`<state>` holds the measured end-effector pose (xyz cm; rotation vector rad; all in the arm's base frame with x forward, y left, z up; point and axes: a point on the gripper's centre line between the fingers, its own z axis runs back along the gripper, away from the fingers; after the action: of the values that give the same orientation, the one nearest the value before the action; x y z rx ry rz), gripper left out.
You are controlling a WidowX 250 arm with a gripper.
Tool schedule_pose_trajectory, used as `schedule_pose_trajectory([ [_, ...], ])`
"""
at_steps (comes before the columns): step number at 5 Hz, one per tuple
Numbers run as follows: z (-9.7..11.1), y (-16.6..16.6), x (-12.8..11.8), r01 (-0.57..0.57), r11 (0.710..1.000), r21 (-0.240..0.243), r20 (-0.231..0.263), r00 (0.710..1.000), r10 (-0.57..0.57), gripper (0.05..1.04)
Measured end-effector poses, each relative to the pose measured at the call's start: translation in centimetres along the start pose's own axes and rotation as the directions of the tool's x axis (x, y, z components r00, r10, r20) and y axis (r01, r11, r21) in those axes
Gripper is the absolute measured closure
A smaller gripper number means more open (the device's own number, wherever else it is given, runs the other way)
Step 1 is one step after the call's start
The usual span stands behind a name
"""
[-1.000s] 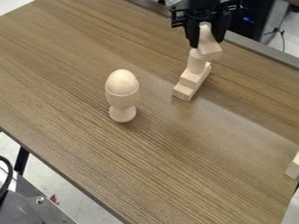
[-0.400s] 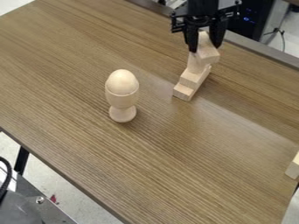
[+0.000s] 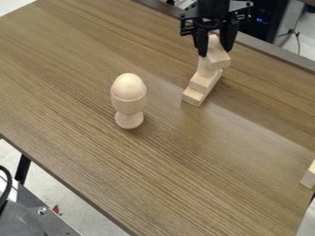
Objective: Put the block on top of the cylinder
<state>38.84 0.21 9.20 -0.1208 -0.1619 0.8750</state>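
Black, two-fingered and pointing down, the gripper [image 3: 214, 51] is near the top edge of the view, right of centre, its fingers clamped on the sides of a pale, natural-wood block [image 3: 218, 60]. That block lies aslant, one end up between the fingers and the other angled down towards the camera, directly over the upper end of a pale wooden upright cylinder [image 3: 206, 69]. Whether its underside rests fully on the cylinder cannot be told.

The cylinder stands on a stepped pale wooden base [image 3: 200, 86], whose lower step juts out towards the camera. The base sits on a brown wood-grain table [image 3: 160, 170], in its far part.

Left of the base and nearer the camera, well apart from it, stands a pale wooden egg cup [image 3: 129, 107] with a round foot, holding a smooth, cream-coloured wooden egg [image 3: 128, 86]. Another pale wooden block [image 3: 309, 178] is cut off by the right edge of the view.

Behind the table is a black box [image 3: 265, 18] with small blue lights. At lower left are a grey metal surface [image 3: 61, 226] and a curved black cable [image 3: 8, 186].
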Motion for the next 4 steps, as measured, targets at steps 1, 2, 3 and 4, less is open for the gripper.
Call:
schedule_pose_trajectory([
  [1,0.0,-0.04,-0.05,0.002,1.0,0.0,0.0,1.0,-0.002,0.526],
  [2,-0.24,0.1,0.07,0.003,1.0,0.016,-0.001,1.0,-0.003,0.416],
  [3,-0.3,0.31,0.14,0.005,1.0,0.03,0.003,1.0,-0.005,0.143],
  [4,-0.01,0.12,0.23,0.0,1.0,0.027,0.007,1.0,0.0,0.083],
])
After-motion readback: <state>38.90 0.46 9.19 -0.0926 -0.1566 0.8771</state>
